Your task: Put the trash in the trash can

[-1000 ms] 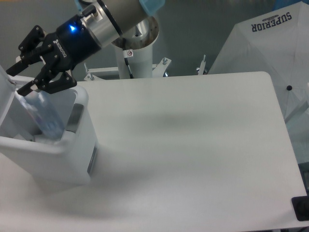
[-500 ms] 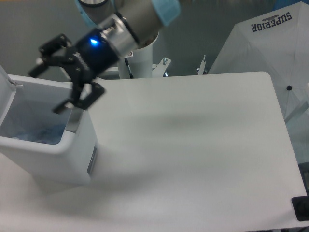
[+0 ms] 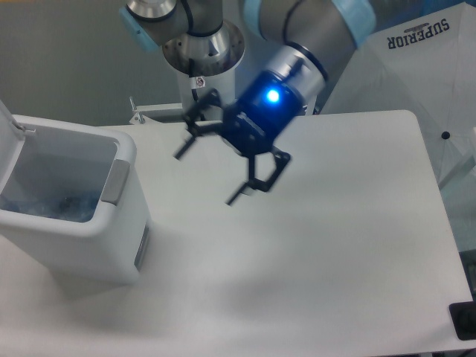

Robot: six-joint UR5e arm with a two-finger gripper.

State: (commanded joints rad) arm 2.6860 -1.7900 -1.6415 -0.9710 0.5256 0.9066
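One second earlier the bottle was held over the trash can [image 3: 111,223]; now bluish trash [image 3: 63,202] is seen lying inside it. The gripper [image 3: 207,172], jaws spread apart and empty, has been swung away above the table [image 3: 335,260]. No trash is seen on the table, so the task appears finished.

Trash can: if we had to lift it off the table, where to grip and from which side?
Grip the near right rim of the trash can from above; the top is open and the lid stands upright at the left.
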